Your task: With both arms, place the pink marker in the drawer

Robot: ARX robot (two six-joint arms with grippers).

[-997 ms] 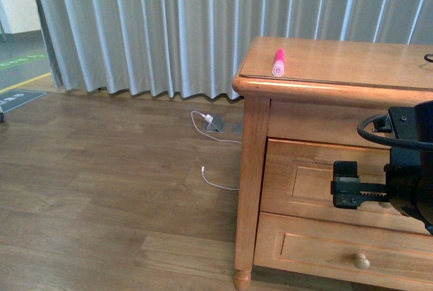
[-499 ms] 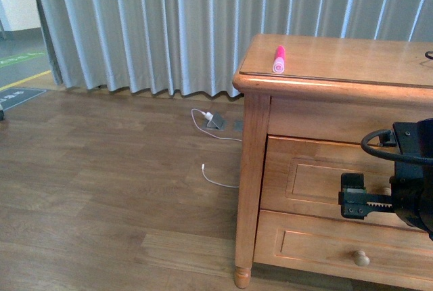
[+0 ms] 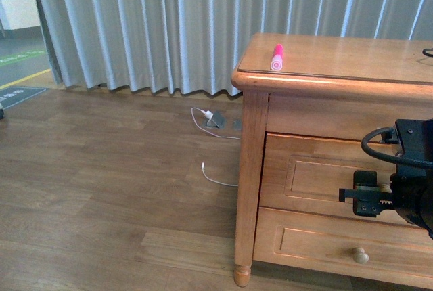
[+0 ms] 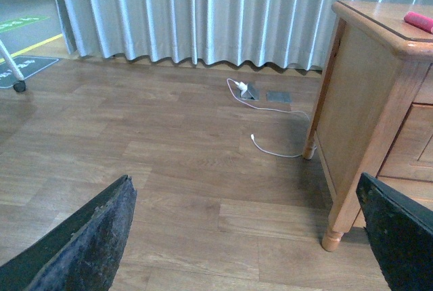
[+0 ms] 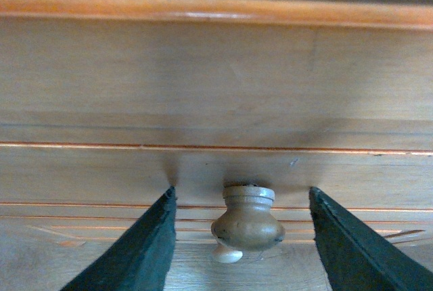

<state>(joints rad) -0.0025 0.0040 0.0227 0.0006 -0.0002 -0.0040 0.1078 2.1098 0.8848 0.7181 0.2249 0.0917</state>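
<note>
I see the pink marker point(image 3: 277, 57) lying on top of the dresser point(image 3: 252, 169), near the front-left corner and close to the front edge, pale cap end toward that edge. The left wrist view catches it too point(image 4: 418, 21), just inside the corner.

The drawer point(image 3: 314, 176) is the upper of the two fronts and it looks shut to me. My right gripper point(image 3: 369, 202) is right in front of it. In the right wrist view that gripper point(image 5: 241, 193) is spread wide, one finger on each side of the round knob point(image 5: 247, 222), with a clear gap on both sides. Neither finger touches the knob.

My left gripper point(image 4: 245, 183) is well apart from the dresser, out over the wooden floor point(image 4: 155, 142). Its fingers point(image 4: 88, 237) are spread with nothing between them.

A white cable point(image 3: 218, 177) lies loose on the floor between the dresser's front-left leg and the grey curtain point(image 3: 169, 27).
</note>
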